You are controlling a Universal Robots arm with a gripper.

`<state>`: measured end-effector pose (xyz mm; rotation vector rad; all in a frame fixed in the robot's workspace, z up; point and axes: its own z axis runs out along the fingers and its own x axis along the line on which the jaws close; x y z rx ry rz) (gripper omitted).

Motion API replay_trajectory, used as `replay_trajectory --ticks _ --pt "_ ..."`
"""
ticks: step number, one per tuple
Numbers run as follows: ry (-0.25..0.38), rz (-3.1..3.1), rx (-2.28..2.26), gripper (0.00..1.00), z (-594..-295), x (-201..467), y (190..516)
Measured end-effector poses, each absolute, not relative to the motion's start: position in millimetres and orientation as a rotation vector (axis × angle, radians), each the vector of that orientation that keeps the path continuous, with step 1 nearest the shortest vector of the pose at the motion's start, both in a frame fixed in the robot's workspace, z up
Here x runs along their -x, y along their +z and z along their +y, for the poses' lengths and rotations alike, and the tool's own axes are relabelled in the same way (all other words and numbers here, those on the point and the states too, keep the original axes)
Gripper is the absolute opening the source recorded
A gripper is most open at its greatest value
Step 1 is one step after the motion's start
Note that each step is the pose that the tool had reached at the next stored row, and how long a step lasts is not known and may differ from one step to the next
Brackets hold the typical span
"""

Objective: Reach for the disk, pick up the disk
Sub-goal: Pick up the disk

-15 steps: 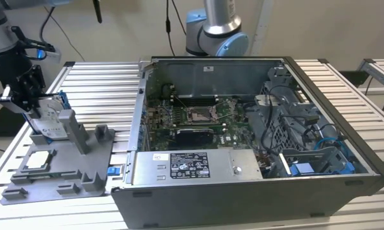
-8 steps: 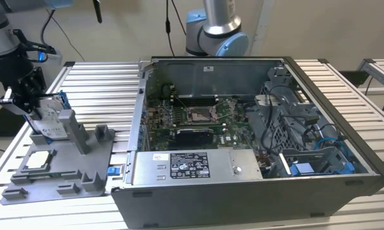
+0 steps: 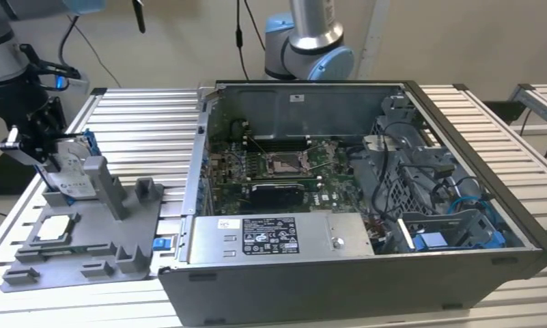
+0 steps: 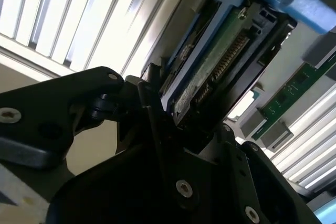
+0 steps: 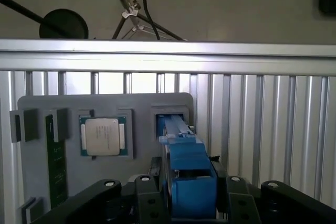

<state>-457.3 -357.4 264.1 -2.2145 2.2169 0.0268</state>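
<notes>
First wrist view: jaws flank the disk, open, not gripping it, standing in the grey holder.

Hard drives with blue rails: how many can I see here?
1. The disk stands tilted in the grey holder at the exterior view's left, with the gripper at it. The computer case might hide others.

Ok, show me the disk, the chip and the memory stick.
disk (image 5: 185, 158), first wrist view, blue rail end.
chip (image 5: 102, 136), first wrist view, middle of its silver lid.
memory stick (image 5: 56, 166), first wrist view, green board's middle.
</notes>
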Motion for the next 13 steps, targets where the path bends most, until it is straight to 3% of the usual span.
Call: replay_trajectory --ticks 2,3,13 --pt "0.027 2.217 2.215 1.00 -357.4 457.3 263.4" --pt "0.027 2.217 2.215 0.00 -357.4 457.3 263.2" --pt "0.027 2.217 2.215 0.00 -357.4 457.3 262.2"
